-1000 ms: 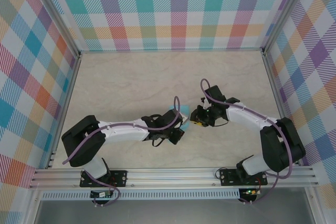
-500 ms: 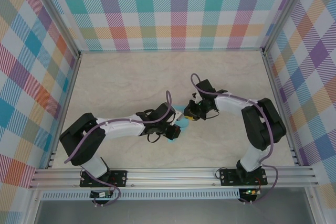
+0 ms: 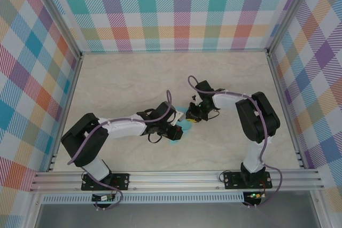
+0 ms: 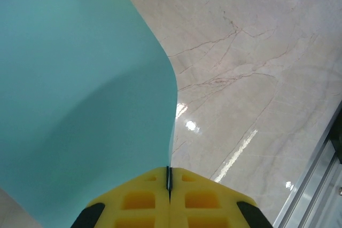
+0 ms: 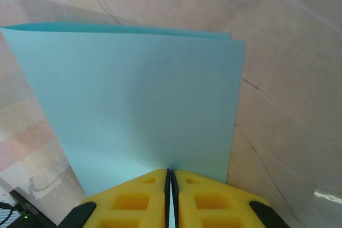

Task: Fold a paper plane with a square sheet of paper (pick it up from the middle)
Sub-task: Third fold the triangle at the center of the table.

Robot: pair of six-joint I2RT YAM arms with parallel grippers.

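Held the left arm stretched low from its near-left base toward the middle of the table (image 3: 123, 78), elbow slightly bent. Kept the left gripper (image 3: 175, 132) (image 4: 169, 177) pressed together on one edge of the square sheet of paper (image 3: 186, 125) (image 4: 80, 105) (image 5: 133, 100). Had the right arm doubled back, forearm angled leftward, right gripper (image 3: 193, 115) (image 5: 170, 177) pinching the opposite edge. Carried the sheet folded and bowed between both grippers at mid-table.

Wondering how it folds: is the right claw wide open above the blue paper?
No: the right claw is pinched shut on the square sheet of paper, yellow fingers nearly touching.
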